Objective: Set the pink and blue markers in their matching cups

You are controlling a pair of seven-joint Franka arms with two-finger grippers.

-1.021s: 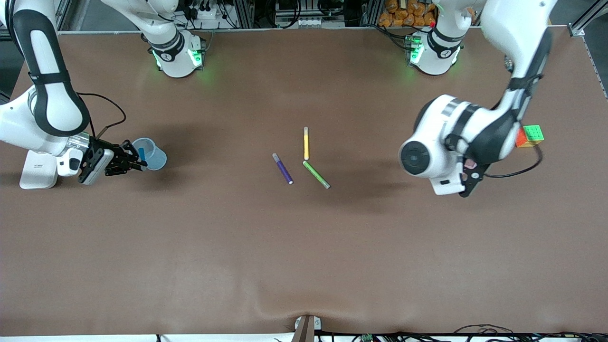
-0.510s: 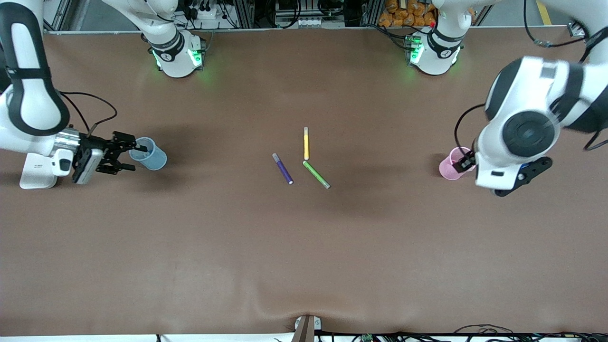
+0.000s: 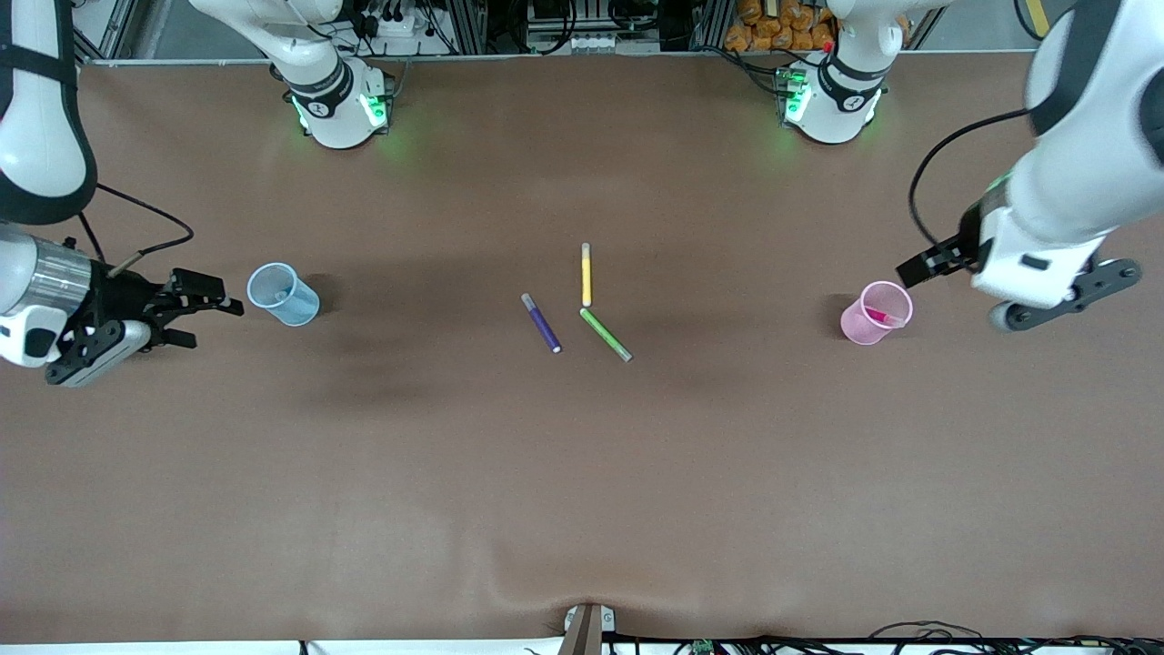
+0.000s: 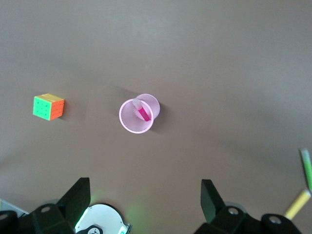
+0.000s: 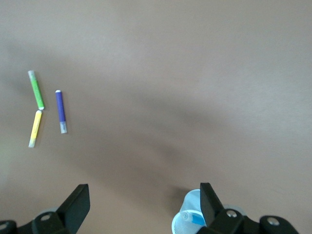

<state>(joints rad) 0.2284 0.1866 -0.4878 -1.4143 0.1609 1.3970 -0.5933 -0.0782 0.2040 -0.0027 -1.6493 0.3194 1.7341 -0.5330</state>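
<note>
Even overhead light, bright, no glare on the matte brown table [image 3: 582,473]. Soft broad shadows beside the translucent light blue cup [image 3: 283,294] and translucent pink cup [image 3: 875,313]. Green LED glow at both arm bases. Left arm's white upper link [image 3: 1091,109] motion-blurred. Wrist views slightly soft, corners dimmer.

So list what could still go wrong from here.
1. The right end effector, open, is well clear of the blue cup; only a careless move back down could tip it, blue marker included.
2. The pink marker leans on the pink cup rim and might topple the light cup.
3. The left end effector, open above it, could clip it only by coming back down.
</note>
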